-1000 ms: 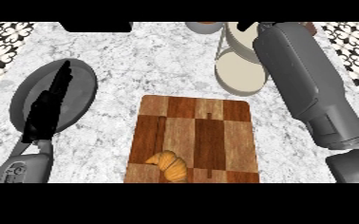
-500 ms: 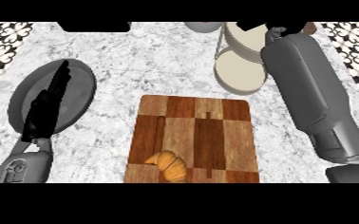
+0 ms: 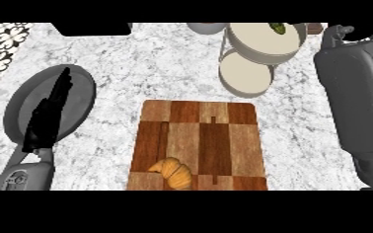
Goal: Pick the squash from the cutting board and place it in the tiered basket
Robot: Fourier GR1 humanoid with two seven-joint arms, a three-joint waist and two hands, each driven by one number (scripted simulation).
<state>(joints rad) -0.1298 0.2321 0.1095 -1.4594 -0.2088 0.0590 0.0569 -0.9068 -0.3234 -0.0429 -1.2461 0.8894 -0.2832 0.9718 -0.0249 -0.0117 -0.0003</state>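
Left hand [image 3: 50, 113], seen from my head camera, lies flat with fingers straight and holds nothing, over a grey plate [image 3: 84, 94] left of the cutting board [image 3: 211, 133]. A marble counter [image 3: 160, 64] fills my view. My right forearm [image 3: 350, 94] stands right of the board; its hand is out of my view. The tiered basket [image 3: 255, 42] sits beyond the board's far right corner. A croissant [image 3: 173, 172] rests on the board's near edge. The small green squash [image 3: 278, 28] lies in the basket's upper tier, well apart from the board.
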